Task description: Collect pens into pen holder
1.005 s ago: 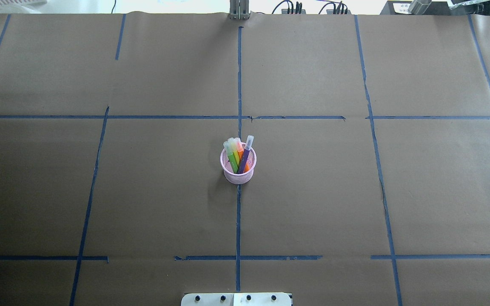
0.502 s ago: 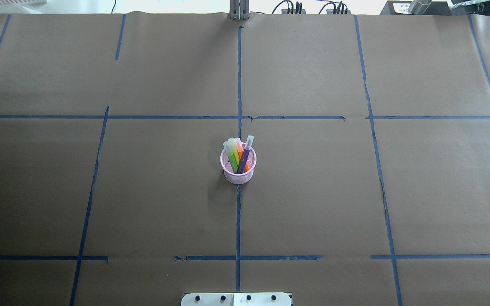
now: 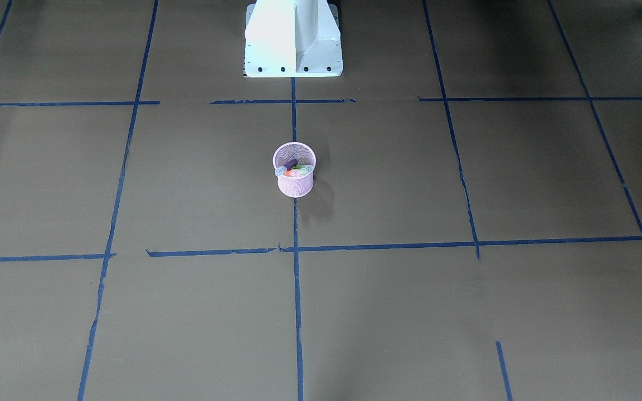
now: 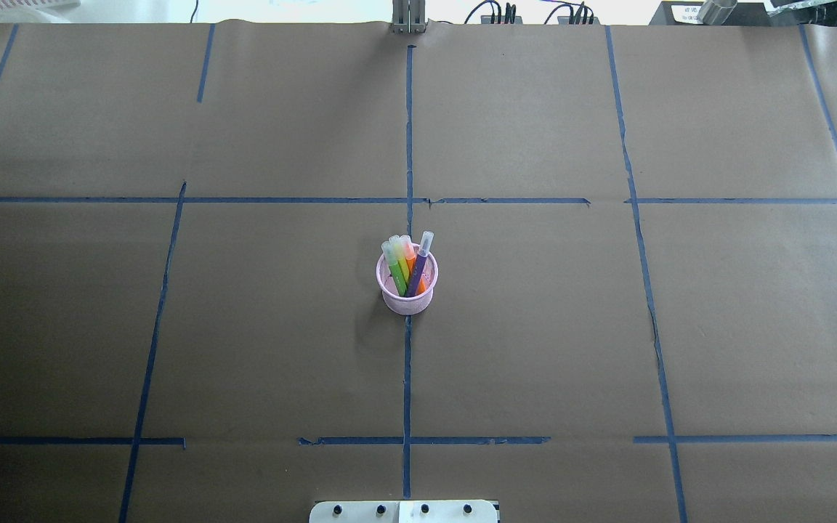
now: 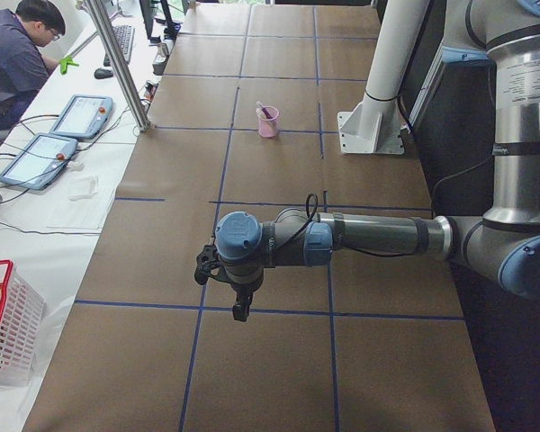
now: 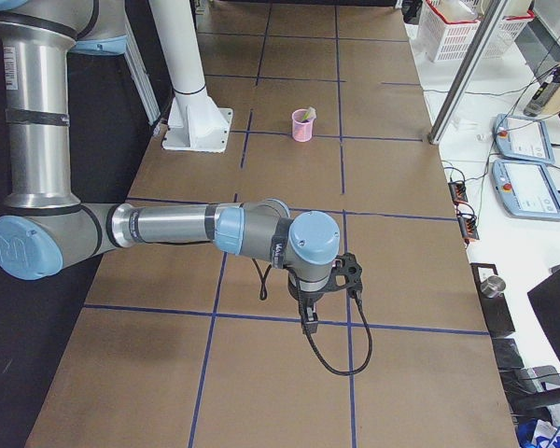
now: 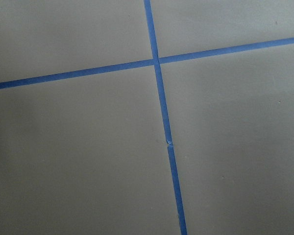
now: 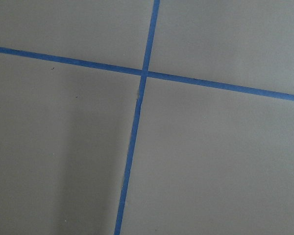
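pens (image 4: 407, 263), green, yellow, orange and purple, stand together inside the pink mesh pen holder (image 4: 407, 294). their pale cap ends point up and lean toward the rim on the side away from my base (image 3: 293, 39). the pen holder sits upright near the middle of the counter (image 4: 535, 327), on the central line of blue tape (image 4: 407, 378), in front of that white base.

both my arms reach out high over the brown paper, well apart from the pen holder. in the left side view my left claw (image 5: 240, 312) hangs well above the paper beside a tape line. in the right side view my right claw (image 6: 308, 323) hangs the same way, a black cable looping beneath it.

each wrist view gives only paper and a tape crossing (image 7: 157, 60), so i cannot tell whether either claw is wide or narrow.

a person (image 5: 13, 56) sits at a side desk (image 5: 63, 180) along the counter's far edge.
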Robot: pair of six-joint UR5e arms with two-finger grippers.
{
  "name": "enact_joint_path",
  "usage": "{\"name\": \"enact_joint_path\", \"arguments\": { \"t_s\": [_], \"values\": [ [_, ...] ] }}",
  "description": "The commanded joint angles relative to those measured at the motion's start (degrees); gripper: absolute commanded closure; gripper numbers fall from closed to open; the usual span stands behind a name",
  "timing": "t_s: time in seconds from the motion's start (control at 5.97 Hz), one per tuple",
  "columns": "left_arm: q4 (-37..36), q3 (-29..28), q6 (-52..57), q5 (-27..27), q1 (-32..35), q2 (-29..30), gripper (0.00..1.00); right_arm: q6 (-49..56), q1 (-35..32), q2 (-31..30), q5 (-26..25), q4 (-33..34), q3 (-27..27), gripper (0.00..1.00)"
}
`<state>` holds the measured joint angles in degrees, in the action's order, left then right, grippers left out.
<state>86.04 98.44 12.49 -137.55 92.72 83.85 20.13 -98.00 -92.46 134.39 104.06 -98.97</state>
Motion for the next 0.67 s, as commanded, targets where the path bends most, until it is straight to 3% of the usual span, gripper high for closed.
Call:
{"name": "enact_joint_path", "arguments": {
  "t_s": [0.0,0.5],
  "values": [
    [0.0,0.0,-0.01,0.0,0.0,0.0,0.0,0.0,0.0,0.0,0.0,0.0,0.0,0.0],
    [0.0,-0.09,-0.01,0.0,0.0,0.0,0.0,0.0,0.0,0.0,0.0,-0.35,0.0,0.0]
  ]
}}
